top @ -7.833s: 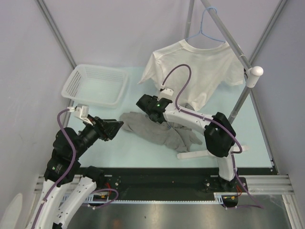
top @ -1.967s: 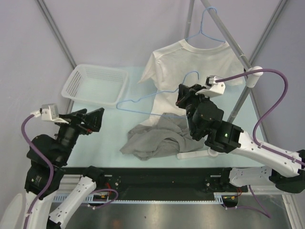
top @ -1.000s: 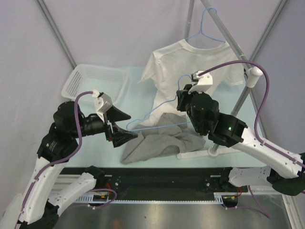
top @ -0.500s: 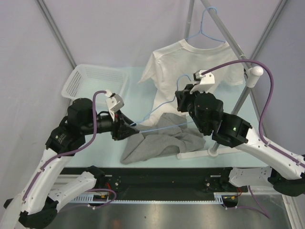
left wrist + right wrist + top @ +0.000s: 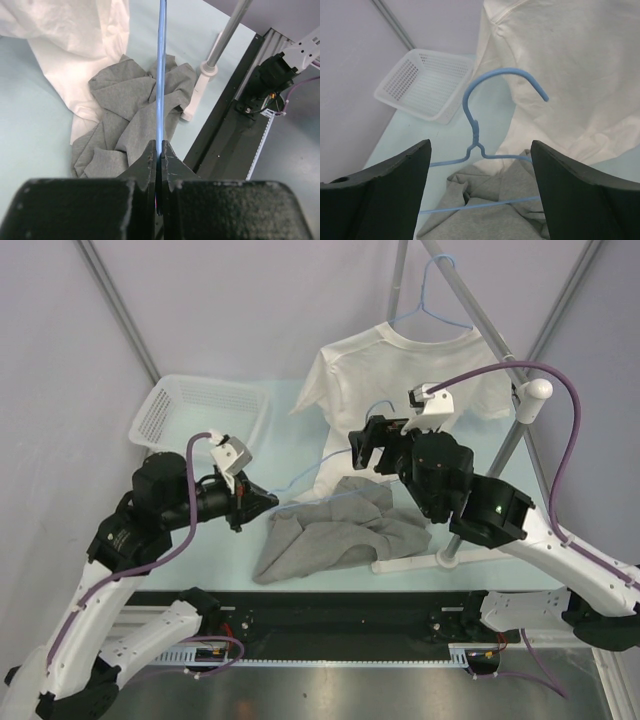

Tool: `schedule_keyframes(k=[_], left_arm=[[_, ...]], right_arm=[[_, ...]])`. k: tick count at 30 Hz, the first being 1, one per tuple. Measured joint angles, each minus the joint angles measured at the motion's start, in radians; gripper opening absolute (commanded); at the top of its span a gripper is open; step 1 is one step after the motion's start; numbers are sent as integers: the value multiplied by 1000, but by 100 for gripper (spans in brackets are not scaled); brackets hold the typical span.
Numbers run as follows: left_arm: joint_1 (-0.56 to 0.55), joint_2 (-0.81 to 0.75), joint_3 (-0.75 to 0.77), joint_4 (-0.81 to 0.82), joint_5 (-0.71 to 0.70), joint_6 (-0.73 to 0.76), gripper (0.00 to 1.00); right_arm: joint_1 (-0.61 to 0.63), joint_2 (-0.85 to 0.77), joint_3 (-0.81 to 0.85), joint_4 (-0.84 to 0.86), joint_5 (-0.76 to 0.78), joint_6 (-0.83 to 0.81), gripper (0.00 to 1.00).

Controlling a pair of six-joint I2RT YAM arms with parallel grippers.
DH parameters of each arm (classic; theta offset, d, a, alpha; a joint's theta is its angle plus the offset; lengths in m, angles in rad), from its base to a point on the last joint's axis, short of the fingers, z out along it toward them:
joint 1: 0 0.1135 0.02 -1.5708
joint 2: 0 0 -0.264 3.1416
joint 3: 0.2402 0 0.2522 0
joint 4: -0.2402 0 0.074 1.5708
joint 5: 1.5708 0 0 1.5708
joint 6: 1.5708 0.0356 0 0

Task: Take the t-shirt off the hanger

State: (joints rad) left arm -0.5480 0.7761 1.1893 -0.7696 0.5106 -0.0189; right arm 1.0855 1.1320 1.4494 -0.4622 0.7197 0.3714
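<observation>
A handover has just taken place. One second ago the right gripper (image 5: 480,150) was clamped on the blue hanger (image 5: 474,132) and the left gripper (image 5: 159,150) was open. Now the left gripper is shut tight on the hanger's thin wire, at its outer end. The right gripper has spread its fingers wide, and the hanger's hook and neck sit loose between them, touching neither.

The grey t-shirt (image 5: 330,535) lies crumpled on the bench (image 5: 30,125), below the hanger. It sits between the two arms, just beside the white foot of the rack (image 5: 410,562). From above, the wire seems to pass over the cloth rather than through it, so the shirt looks free of the hanger. Where the lower bar crosses the folds, this cannot be told for sure. If it is free, this shirt is done and only the hanger needs carrying off.

A white t-shirt (image 5: 420,390) hangs at the back on a second blue hanger, hooked on the slanted metal rack pole (image 5: 480,310). Its hem reaches down to the bench beside the grey shirt.

The bench top is smooth, pale turquoise. A white mesh basket (image 5: 200,420) stands at the back left. Plain lilac-grey walls close in the space on three sides.
</observation>
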Motion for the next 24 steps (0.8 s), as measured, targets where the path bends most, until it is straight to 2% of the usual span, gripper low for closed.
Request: schedule_keyframes(k=[2, 5, 11, 14, 15, 17, 19, 24], left_arm=[[0, -6, 0, -1, -19, 0, 0], [0, -19, 0, -6, -72, -5, 0], [-1, -58, 3, -8, -227, -30, 0], [-1, -64, 26, -10, -276, -37, 0], [-1, -63, 44, -10, -282, -37, 0], [-1, -54, 85, -4, -280, -36, 0], [-1, -33, 139, 5, -266, -39, 0], [-1, 55, 281, 48, -185, -47, 0]], right_arm=[[7, 2, 16, -19, -2, 0, 86], [27, 0, 38, -50, -18, -2, 80], [55, -60, -2, -84, -111, 3, 59], [68, -102, -83, -91, -142, 27, 38], [71, -109, -112, -93, -151, 42, 24], [82, -108, -179, -85, -161, 70, 16], [101, -92, -257, -64, -171, 105, 0], [169, 1, -437, 45, -177, 161, 0]])
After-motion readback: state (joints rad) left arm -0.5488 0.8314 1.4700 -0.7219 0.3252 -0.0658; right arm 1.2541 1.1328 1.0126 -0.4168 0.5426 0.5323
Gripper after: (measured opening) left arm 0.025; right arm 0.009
